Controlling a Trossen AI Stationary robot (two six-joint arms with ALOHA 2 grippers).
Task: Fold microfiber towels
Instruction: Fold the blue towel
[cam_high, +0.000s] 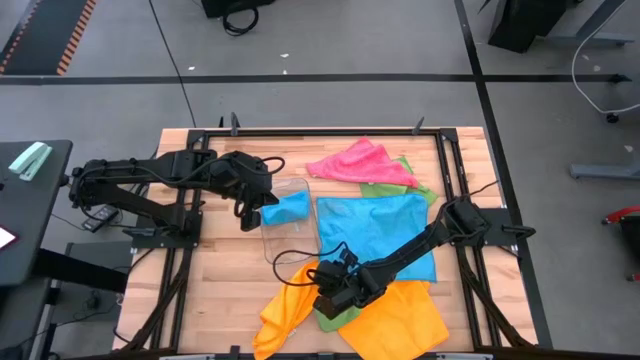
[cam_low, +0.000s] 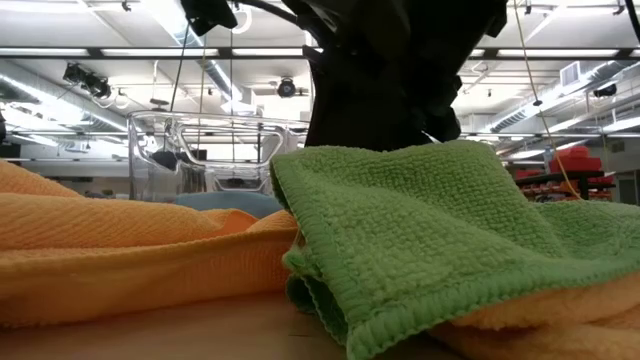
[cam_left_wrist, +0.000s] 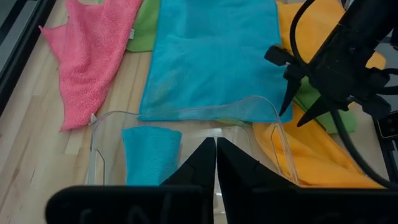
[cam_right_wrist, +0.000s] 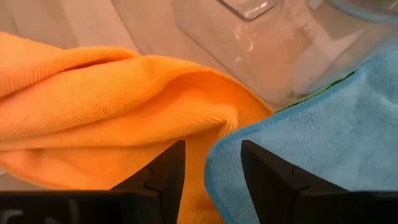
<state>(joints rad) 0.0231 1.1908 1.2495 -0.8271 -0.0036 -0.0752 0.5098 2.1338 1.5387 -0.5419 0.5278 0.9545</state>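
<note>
Jaws: right gripper (cam_right_wrist: 211, 180) parted over orange towel (cam_right_wrist: 106, 106); left gripper (cam_left_wrist: 216, 163) closed, empty, above tray (cam_left_wrist: 273, 118).

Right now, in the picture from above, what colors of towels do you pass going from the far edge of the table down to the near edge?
Pink towel → big sky blue towel spread flat → orange towel at the near edge.

In the low view a dark arm (cam_low: 390, 70) blocks what lies behind the green towel (cam_low: 420, 240). From above, the right claw (cam_high: 335, 290) covers part of that towel. The orange towel (cam_high: 385, 318) reaches the bottom edge of that high view.
</note>
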